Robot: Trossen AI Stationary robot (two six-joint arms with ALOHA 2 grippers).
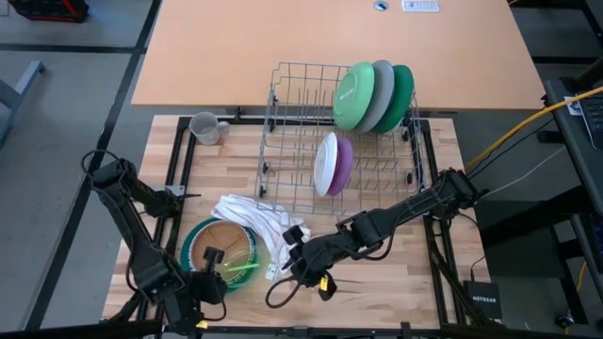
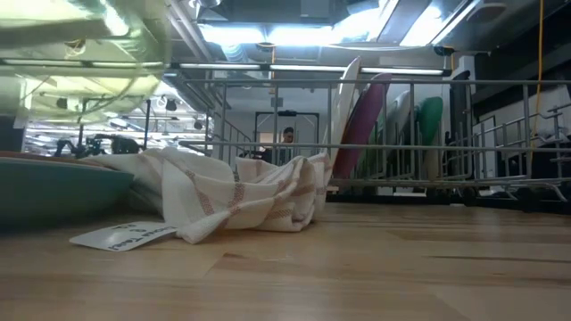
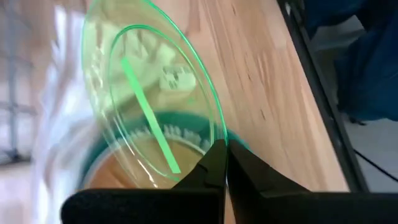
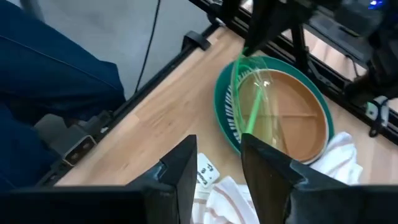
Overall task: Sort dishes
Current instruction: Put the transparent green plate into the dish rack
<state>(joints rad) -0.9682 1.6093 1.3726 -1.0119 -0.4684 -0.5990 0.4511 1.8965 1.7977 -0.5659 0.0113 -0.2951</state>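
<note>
1. The left gripper (image 3: 225, 163) is pressed together on the rim of a clear green plate (image 3: 149, 93), holding it tilted above the teal plate (image 1: 193, 237) and the brown dish (image 4: 298, 118) that sits in it.
2. That stack lies near the table's front left edge; the left arm reaches it from the front corner, with little bare wood between the stack and the front edge.
3. The right gripper (image 4: 217, 165) hovers just right of the cloth (image 1: 259, 218), fingers a little apart and holding nothing.
4. The cloth, white with dark stripes, lies crumpled between the teal plate and the rack (image 1: 292, 141), touching both the plate's rim and the rack's front.
5. In the rack, green, grey and teal plates (image 1: 375, 96) stand on edge at the back right; a white and a purple plate (image 1: 332, 163) stand on edge nearer the front.
6. The mug (image 1: 205, 128) stands at the back left, apart from the rack.
7. The widest bare wood is at the front right, ahead of the rack.
8. The table (image 1: 396, 282) is pale butcher-block wood; a larger tan tabletop (image 1: 236, 56) adjoins behind.
9. In the low view, a person shows far off under bright ceiling lights.
</note>
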